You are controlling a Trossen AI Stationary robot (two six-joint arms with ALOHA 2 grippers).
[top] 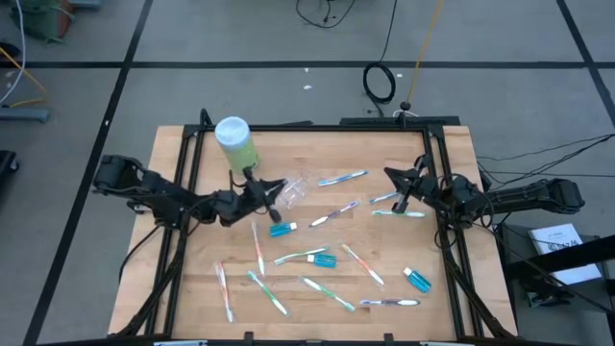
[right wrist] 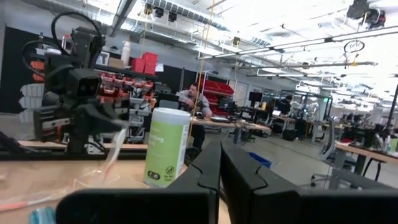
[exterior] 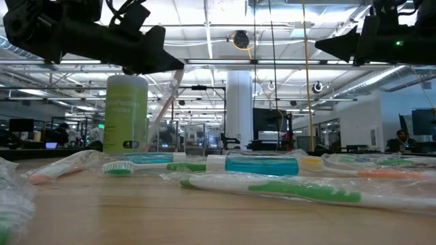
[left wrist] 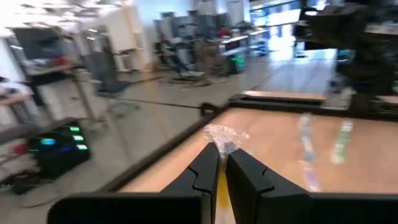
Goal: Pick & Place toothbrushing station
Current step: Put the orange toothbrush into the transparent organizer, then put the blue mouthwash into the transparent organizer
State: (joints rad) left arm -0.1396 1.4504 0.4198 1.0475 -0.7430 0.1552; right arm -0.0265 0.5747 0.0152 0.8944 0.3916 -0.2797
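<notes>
My left gripper (top: 272, 200) is shut on a thin wrapped toothbrush (exterior: 165, 99) just right of the light-green bottle (top: 235, 142). The toothbrush's clear plastic wrapper is above the table close to the right of that gripper. Several toothbrushes (top: 332, 213) and small blue toothpaste tubes (top: 282, 229) lie flat over the middle and near half of the wooden table (top: 452, 154). My right gripper (top: 402, 200) is shut on nothing and hangs above the table near its right edge. My left gripper pinches the wrapped toothbrush between its two fingers, a yellowish strip of the handle (left wrist: 219, 182) showing in the gap. The crinkled clear wrapper end (left wrist: 225, 135) sticks out past the fingertips. The fingers point about level, and the brush slants down below them (exterior: 155, 119).
The tall green bottle (exterior: 126, 112) with a white cap stands upright at the far left. A black frame (top: 437, 183) runs along the table's left, right and far sides. A person sits in the room beyond the table (right wrist: 196, 99).
</notes>
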